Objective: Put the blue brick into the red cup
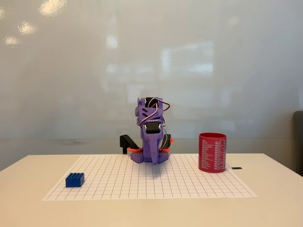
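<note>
Blue brick [75, 179] sits near-left on the grid mat [189, 182], well apart from the red cup [212, 152] at right. Arm folded at the far edge; gripper [154, 158] points down, jaw state indiscernible. You likely have a light, rigid, slick brick: pinch its flat sides.

Gripper [155, 158] is pointing down, tilted toward the camera, folded arm [152, 130] stacking above it, with jaw state indiscernible. Cup [212, 152] is standing side-on, rim hiding its inside, and its white print is showing too small to read. A dark object [298, 142] is being cut off at right edge.
</note>
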